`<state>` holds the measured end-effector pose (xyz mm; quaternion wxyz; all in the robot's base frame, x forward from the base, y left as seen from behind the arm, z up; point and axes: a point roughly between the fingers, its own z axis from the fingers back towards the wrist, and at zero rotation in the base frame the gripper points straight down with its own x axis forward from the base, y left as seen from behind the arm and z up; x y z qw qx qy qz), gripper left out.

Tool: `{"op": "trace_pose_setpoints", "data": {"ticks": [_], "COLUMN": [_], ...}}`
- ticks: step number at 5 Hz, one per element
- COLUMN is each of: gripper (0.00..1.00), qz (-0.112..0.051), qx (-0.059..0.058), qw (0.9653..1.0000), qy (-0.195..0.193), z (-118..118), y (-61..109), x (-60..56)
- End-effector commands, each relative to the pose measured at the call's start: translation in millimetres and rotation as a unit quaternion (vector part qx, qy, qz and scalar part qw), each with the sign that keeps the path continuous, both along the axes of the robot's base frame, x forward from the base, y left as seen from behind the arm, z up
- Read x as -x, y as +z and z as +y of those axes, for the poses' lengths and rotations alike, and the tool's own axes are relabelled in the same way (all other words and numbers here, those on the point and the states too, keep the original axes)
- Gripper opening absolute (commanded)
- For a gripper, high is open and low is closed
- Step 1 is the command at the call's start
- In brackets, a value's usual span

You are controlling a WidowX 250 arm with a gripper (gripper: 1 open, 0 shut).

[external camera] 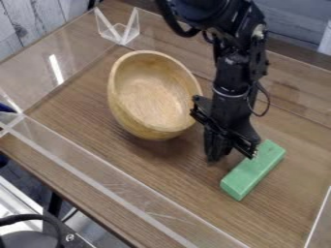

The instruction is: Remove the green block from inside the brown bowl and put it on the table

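Note:
The green block [253,171] lies flat on the table [116,160], to the right of the brown bowl [149,94] and outside it. The bowl is tipped, its pale inside facing up and right, with nothing showing in it. My gripper [225,153] points straight down between the bowl and the block, its black fingertips low at the tabletop. The fingers stand close together, shut, with nothing seen between them. The tips are left of the block, with a gap of bare table between.
Low clear acrylic walls [77,160] edge the table at the front left and back. A clear folded plastic stand [118,26] sits at the back. The black arm [220,39] reaches down from the top of the view.

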<state>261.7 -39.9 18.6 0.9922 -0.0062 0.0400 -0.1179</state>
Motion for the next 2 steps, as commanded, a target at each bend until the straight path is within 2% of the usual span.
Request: {"op": "trace_pose_setpoints", "data": {"ticks": [1,2], "gripper": [0.00,0.00], "qz": [-0.019,-0.013], "qx": [-0.015,-0.012], "qw": [0.9997,0.9998], "qy": [0.006,0.009], "z": [1.4,-1.5], "y": [6.6,7.6], "x": [0.5,2.7]}}
